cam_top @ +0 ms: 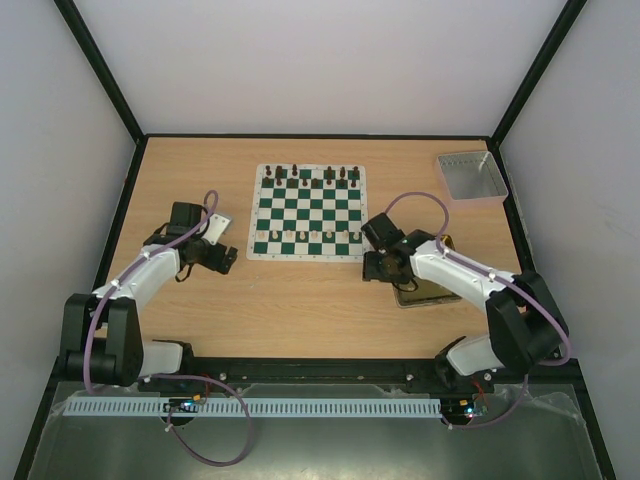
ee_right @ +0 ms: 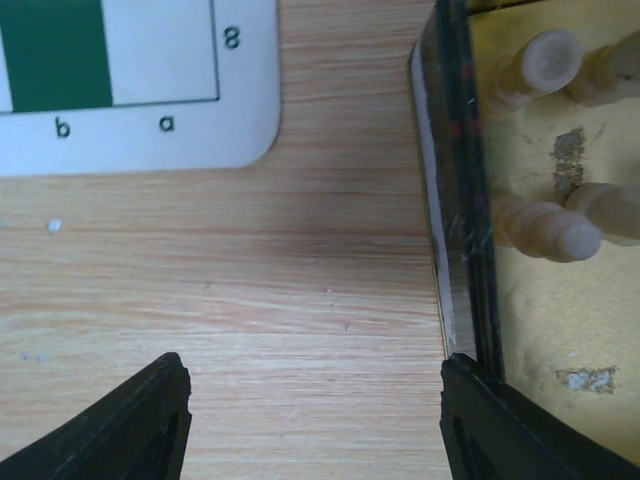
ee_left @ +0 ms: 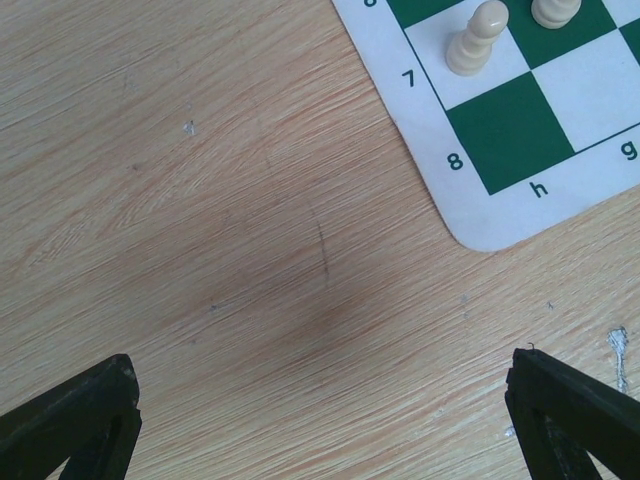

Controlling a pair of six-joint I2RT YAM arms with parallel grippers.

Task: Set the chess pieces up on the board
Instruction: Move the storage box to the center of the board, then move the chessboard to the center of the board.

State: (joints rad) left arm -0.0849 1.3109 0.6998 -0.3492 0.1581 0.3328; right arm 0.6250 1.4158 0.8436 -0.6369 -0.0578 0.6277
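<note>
Looking down, you see the board on the worktop, chess pieces along its twelve and six o'clock edges. Your left claw gapes empty at eight, right claw likewise at four by the tin.

One flat green-and-white checked board is in view. Along its far edge stand at least eight dark brown chess pieces, and along its near edge about eight cream chess pieces. Both groups are too small for a sure count. Right of the board are one gold metal tin, holding at least four cream pieces, and one grey square tray.
</note>
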